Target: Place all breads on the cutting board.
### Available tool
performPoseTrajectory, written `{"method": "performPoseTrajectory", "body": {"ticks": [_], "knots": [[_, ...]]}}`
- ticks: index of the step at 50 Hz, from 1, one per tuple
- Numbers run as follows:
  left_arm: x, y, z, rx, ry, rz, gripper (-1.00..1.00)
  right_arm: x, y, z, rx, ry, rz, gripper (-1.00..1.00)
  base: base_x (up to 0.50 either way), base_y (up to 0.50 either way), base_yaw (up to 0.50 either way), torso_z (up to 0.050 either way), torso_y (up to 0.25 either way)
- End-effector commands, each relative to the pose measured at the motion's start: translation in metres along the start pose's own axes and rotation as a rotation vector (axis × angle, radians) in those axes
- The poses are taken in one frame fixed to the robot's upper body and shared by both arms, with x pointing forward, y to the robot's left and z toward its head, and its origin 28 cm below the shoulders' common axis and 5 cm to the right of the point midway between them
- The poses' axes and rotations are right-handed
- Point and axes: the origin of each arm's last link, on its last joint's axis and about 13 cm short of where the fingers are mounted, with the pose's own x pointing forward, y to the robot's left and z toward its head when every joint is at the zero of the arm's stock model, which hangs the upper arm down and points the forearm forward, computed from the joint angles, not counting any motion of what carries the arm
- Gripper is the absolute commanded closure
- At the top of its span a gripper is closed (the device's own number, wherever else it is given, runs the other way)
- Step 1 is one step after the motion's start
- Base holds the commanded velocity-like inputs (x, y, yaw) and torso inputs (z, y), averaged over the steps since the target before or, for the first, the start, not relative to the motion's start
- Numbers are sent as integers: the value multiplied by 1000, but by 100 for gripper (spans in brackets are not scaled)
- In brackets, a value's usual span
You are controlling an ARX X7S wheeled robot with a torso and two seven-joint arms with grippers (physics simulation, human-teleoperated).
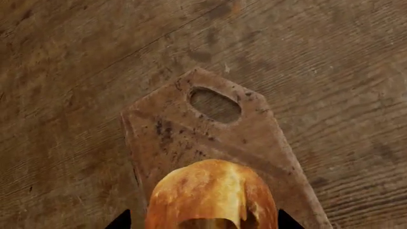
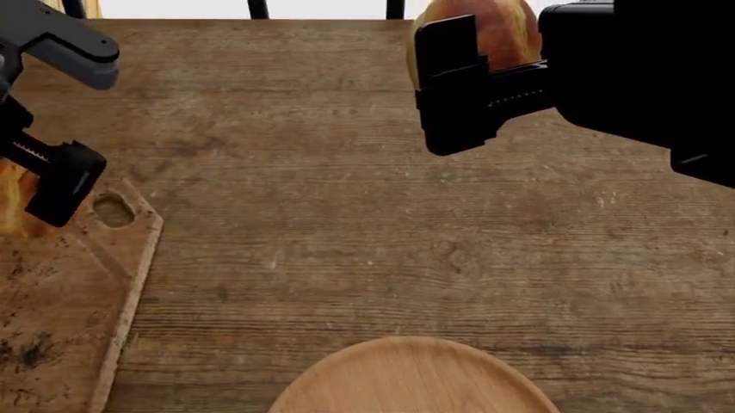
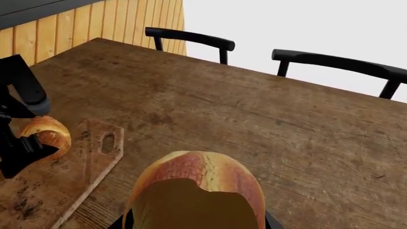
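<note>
Overhead, the head view shows both arms above the wooden worktop (image 2: pixel 344 215). Left claw (image 2: pixel 29 185), at 9 o'clock, is closed on the golden-brown roll (image 1: pixel 213 195), pinched between its two dark fingers (image 1: pixel 119 222); the roll hangs over the hole end of the cutting board (image 1: pixel 190 138), though whether it touches the wood cannot be told. Right claw (image 2: pixel 483 86), at 1 o'clock, is closed on the red-and-yellow fruit (image 3: pixel 197 191), held above the bare worktop and well apart from the board. Cutting board lies at 8 o'clock, its oval hole (image 2: pixel 112 209) toward the far edge. Round light wooden plate (image 2: pixel 414 379) sits at 6 o'clock. Two black chairs (image 3: pixel 190 38) stand beyond the far edge.
</note>
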Motion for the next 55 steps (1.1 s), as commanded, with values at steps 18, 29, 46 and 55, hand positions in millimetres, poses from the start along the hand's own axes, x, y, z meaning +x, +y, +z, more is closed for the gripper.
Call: {"method": "performPoseTrajectory", "body": {"ticks": [18,29,46,55], "knots": [[-36,12,13,-60,-175,-43,-100,4,0,3,-24,-7,19,100,0,22,-4,0,0],[-79,28,21,-245,-447,-79,-100,12,5,16,-40,-33,51,100,0,22,0,0,0],[-183,14,-11,-265,-786,-4,-100,49,17,46,-94,-26,163,100,0,23,0,1,0],[-233,10,-26,-254,-873,48,-100,60,23,57,-123,-26,209,100,0,24,0,0,0]]}}
